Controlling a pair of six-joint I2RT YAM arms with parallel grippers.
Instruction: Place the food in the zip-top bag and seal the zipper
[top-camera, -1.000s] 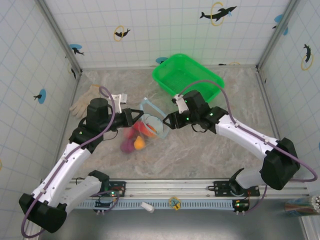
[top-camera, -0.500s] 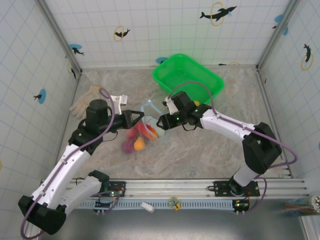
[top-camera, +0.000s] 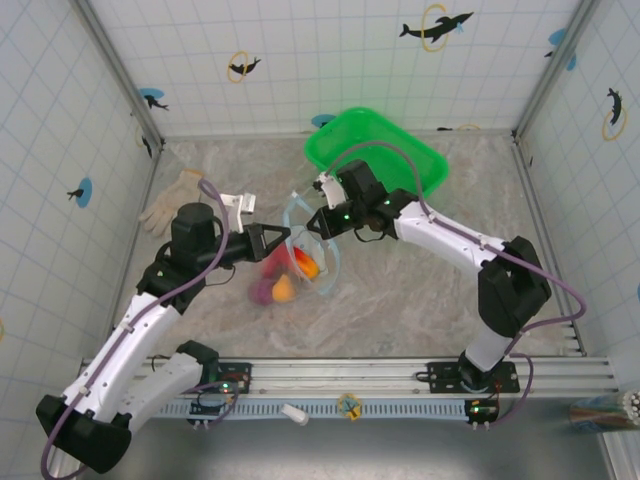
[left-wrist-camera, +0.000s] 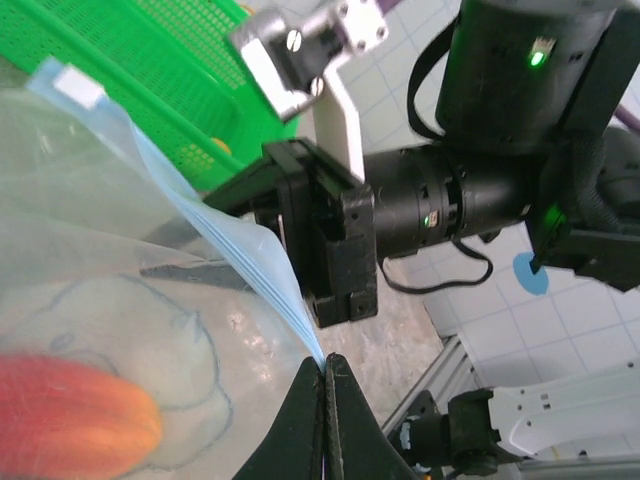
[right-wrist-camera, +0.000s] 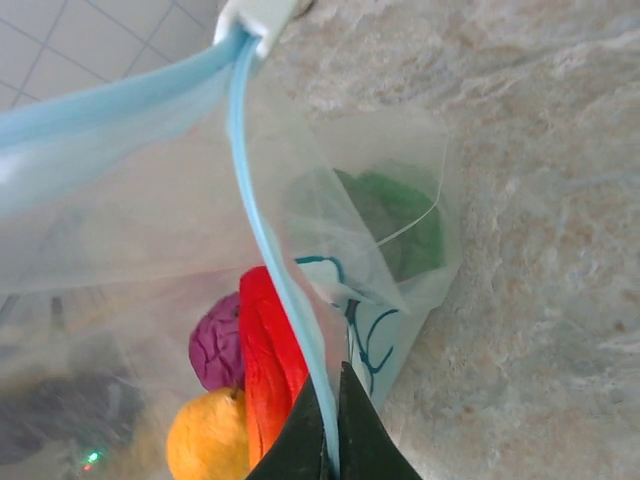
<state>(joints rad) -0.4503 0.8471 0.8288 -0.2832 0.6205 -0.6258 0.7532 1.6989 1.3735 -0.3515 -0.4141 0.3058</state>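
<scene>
Your left hand (left-wrist-camera: 323, 378) was pinched fully shut, with the zipper (left-wrist-camera: 232, 240) running straight into the closed tips. Your right hand (right-wrist-camera: 331, 432) was just as tightly shut on the same light-blue strip, further along the mouth. In the overhead view the two hands faced each other tip to tip, near but apart. The zip-top bag (top-camera: 322, 262) hung between them with its mouth in an open loop. The food (right-wrist-camera: 268, 372) lay inside at the bottom: red, yellow, purple and green pieces bunched together. I could not tell whether the sagging bag touched the counter (top-camera: 420, 300).

The step in hand looked like sealing. To do it well, you probably needed to draw the hands apart along the strip's own line until the loop flattened and both lips lay together. Only then would it pay to slide one pinch along while the other anchored its end. A small white tab (right-wrist-camera: 256, 14) sat at the strip's far end and seemed a sensible place to finish. Lifting much higher risked the food's weight peeling the lips open.

The green basket (top-camera: 425, 158) stood just behind your right hand, so that side offered little room. The white glove (top-camera: 168, 207) lay well apart near the left wall. The freest space was the bare counter toward the arm bases.
</scene>
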